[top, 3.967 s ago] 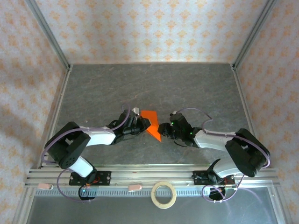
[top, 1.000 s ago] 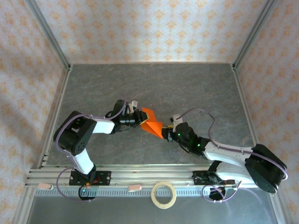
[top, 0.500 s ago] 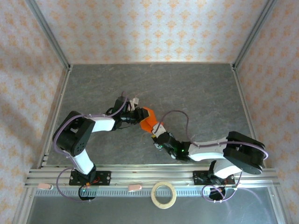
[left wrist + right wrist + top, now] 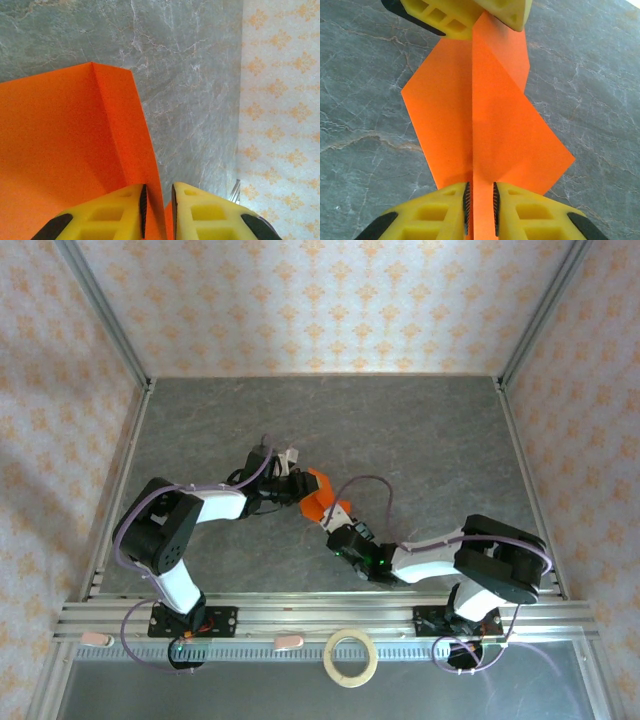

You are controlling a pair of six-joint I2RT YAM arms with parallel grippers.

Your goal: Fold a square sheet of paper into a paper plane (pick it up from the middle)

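The paper plane point(image 4: 322, 497) is a bright orange folded sheet, held just above the grey table between both arms. My left gripper point(image 4: 299, 490) is shut on its far-left end. In the left wrist view a raised orange fold point(image 4: 75, 150) runs up between the yellow fingers point(image 4: 125, 215) of the left gripper point(image 4: 157, 212). My right gripper point(image 4: 336, 524) holds the near end. The right wrist view shows the centre crease point(image 4: 485, 125) pinched in the right gripper point(image 4: 480, 205), with flaps spread to both sides. The left arm's yellow fingers point(image 4: 470, 15) clamp the far tip.
A pale tape ring point(image 4: 351, 657) lies on the near rail between the two arm bases. Bare grey table point(image 4: 430, 430) stretches behind and to the right. Metal frame posts point(image 4: 100, 315) and patterned walls close in the sides and back.
The right arm has folded in and its gripper tips have stayed about in place, with its jaws narrowing on the crease. The paper has stayed about as long. The left gripper has barely moved.
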